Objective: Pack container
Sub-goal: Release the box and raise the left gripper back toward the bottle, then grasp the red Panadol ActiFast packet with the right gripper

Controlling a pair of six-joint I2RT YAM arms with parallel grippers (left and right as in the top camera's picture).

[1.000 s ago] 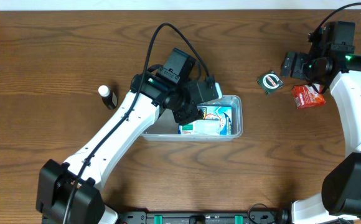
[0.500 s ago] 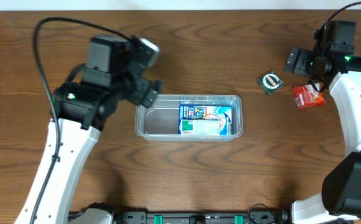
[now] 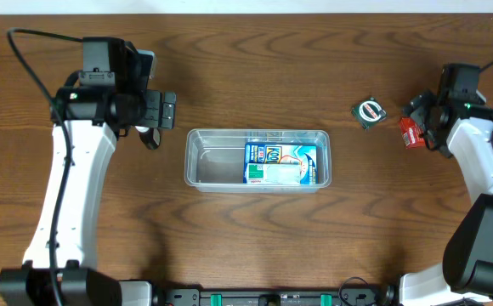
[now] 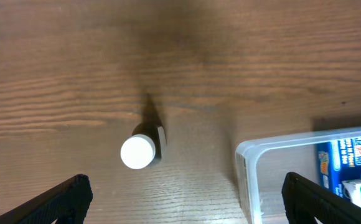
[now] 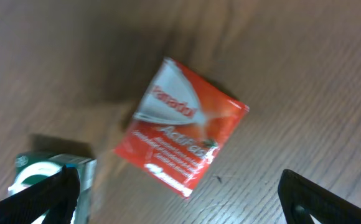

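The clear plastic container (image 3: 198, 161) lies mid-table with a blue and white packet (image 3: 281, 162) in its right half. Its corner shows in the left wrist view (image 4: 248, 163). My left gripper (image 3: 158, 111) is open and empty, well above a small dark bottle with a white cap (image 3: 150, 137), which sits left of the container. In the left wrist view the bottle (image 4: 138, 151) stands ahead of the open jaws (image 4: 183, 200). My right gripper (image 3: 424, 119) is open over a red packet (image 3: 409, 134). The right wrist view shows the red packet (image 5: 183, 135) ahead of the wide jaws (image 5: 179, 196).
A small green packet with a round white ring (image 3: 369, 111) lies left of the red packet; it also shows at the left edge of the right wrist view (image 5: 46, 175). The table is dark wood.
My left arm has swung away from the container to the left, ending over the small bottle. My right gripper has moved down and a little right, over the red packet.
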